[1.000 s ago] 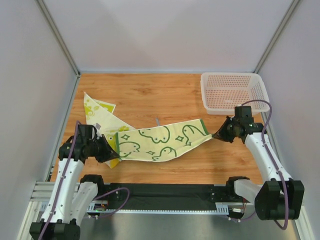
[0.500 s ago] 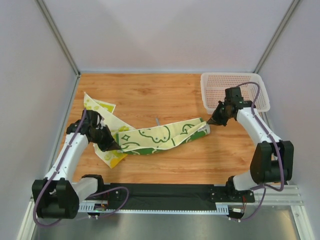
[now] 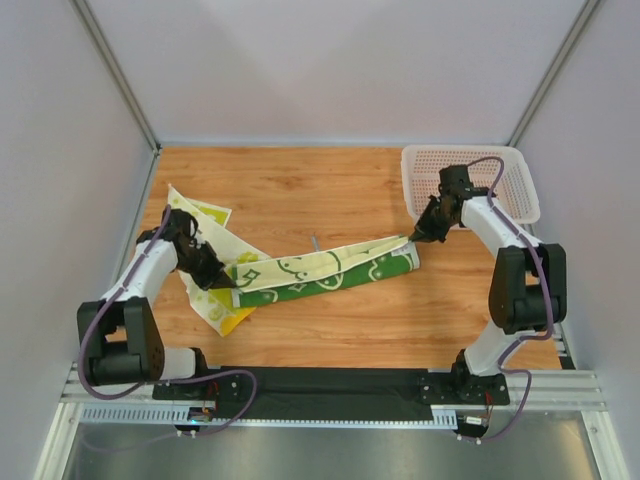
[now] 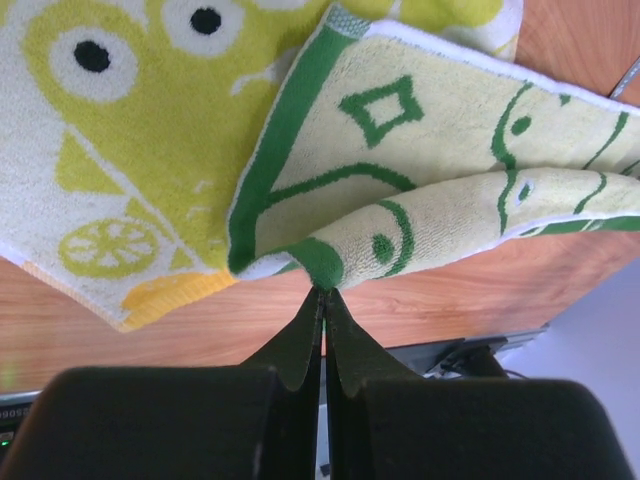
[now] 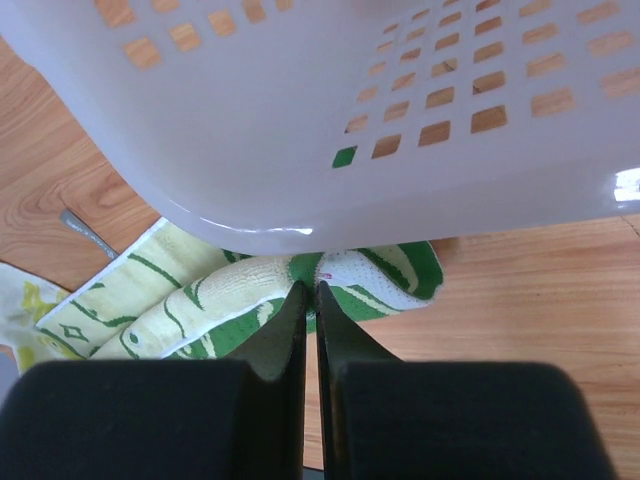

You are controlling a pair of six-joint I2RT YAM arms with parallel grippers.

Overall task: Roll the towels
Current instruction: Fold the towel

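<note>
While clamping both ends of green towel [image 3: 320, 275] in fully closed left fingers [image 4: 300, 345] and right fingers [image 5: 287, 325], held its long axis left-right across bench [image 3: 300, 190], right end beside basket [image 3: 460, 150].

Robot lab cell: white walls [image 3: 330, 70], aluminium frame [image 3: 115, 75], wooden tabletop [image 3: 330, 190].

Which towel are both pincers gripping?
The green-lined towel, pinched at each end by the left pincer and right pincer; the lime-blob towel lies ungripped beneath its left end.
</note>
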